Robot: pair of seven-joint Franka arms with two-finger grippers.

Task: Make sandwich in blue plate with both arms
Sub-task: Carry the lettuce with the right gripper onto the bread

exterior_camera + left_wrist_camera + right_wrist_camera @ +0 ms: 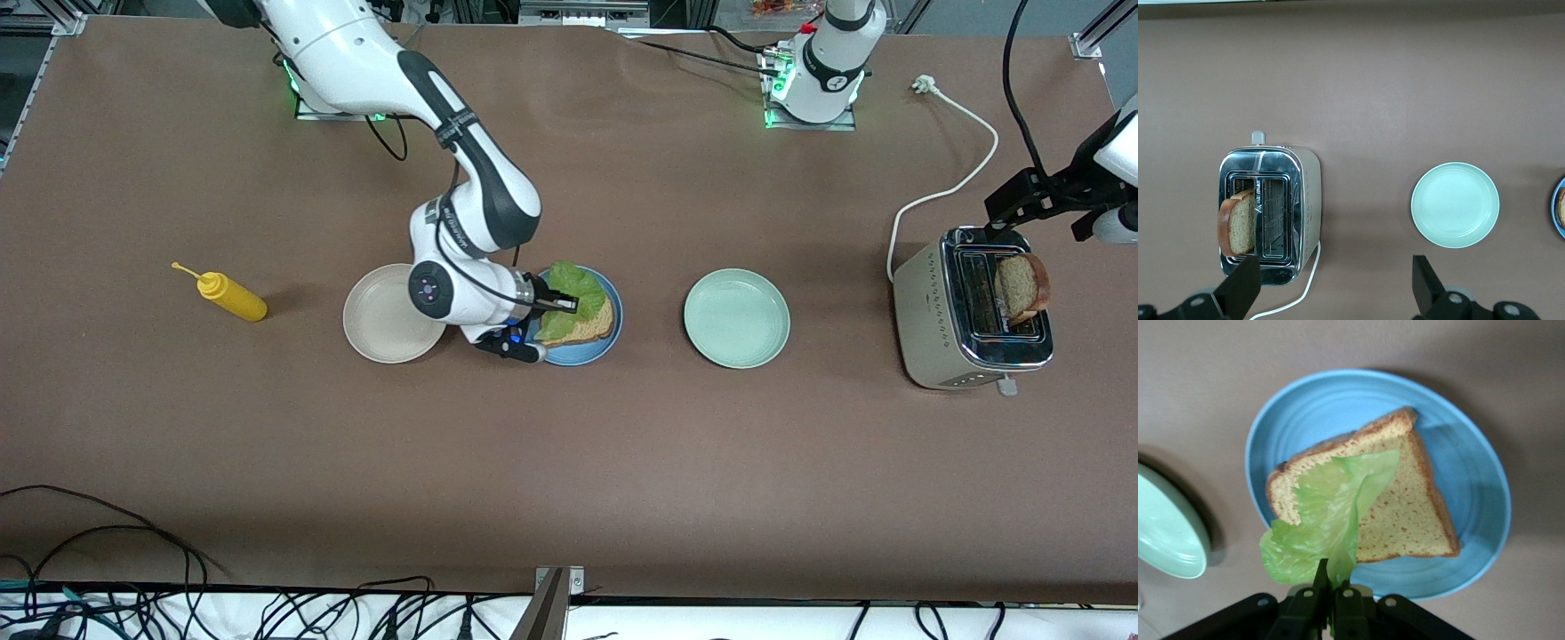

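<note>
The blue plate (608,342) lies mid-table and holds one brown bread slice (591,325). My right gripper (553,305) is low over the plate's rim, shut on one end of the green lettuce leaf (569,286), which drapes over the slice. The right wrist view shows the pinched lettuce (1331,513), the slice (1405,510), the plate (1471,487) and the gripper (1333,583). A second slice (1022,286) stands in the toaster (942,307). My left gripper (1031,203) hangs open and empty above the toaster. The left wrist view shows the gripper (1335,287), the slice (1237,223) and the toaster (1301,200).
A beige plate (382,324) lies beside the blue plate toward the right arm's end, with a yellow mustard bottle (229,296) past it. A mint-green plate (736,317) (1455,205) lies between blue plate and toaster. The toaster's white cord (942,191) trails toward the bases.
</note>
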